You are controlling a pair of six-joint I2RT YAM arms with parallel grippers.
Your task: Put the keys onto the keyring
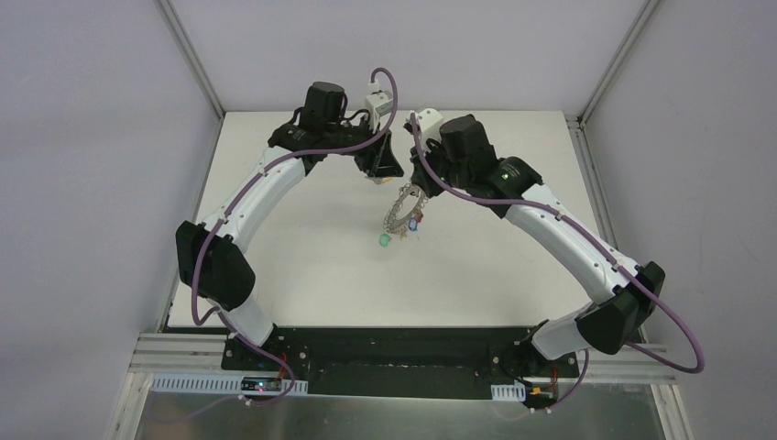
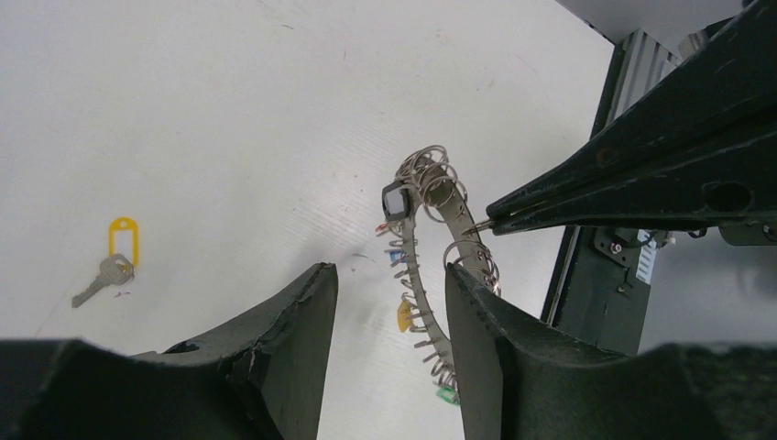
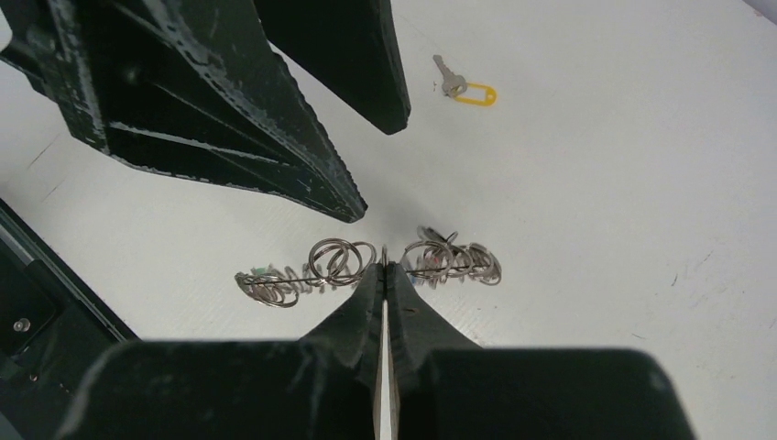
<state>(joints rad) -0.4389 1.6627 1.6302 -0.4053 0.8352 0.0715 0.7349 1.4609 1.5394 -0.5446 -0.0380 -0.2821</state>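
Note:
The keyring (image 1: 400,214) is a flat grey ring fringed with wire loops and tiny keys with green, blue and yellow heads. My right gripper (image 1: 414,190) is shut on its upper rim and holds it up on edge, its lower end well above the table. In the right wrist view the ring (image 3: 339,268) is edge-on at my shut fingertips (image 3: 383,268). My left gripper (image 2: 389,307) is open and empty, with the ring (image 2: 420,275) hanging just beyond its jaws. A loose silver key with a yellow tag (image 2: 114,264) lies flat on the table; it also shows in the right wrist view (image 3: 463,90).
The white table (image 1: 302,266) is walled by grey panels on three sides. A black base rail (image 1: 403,353) runs along the near edge. The left gripper's fingers (image 3: 275,137) hang close above the ring in the right wrist view.

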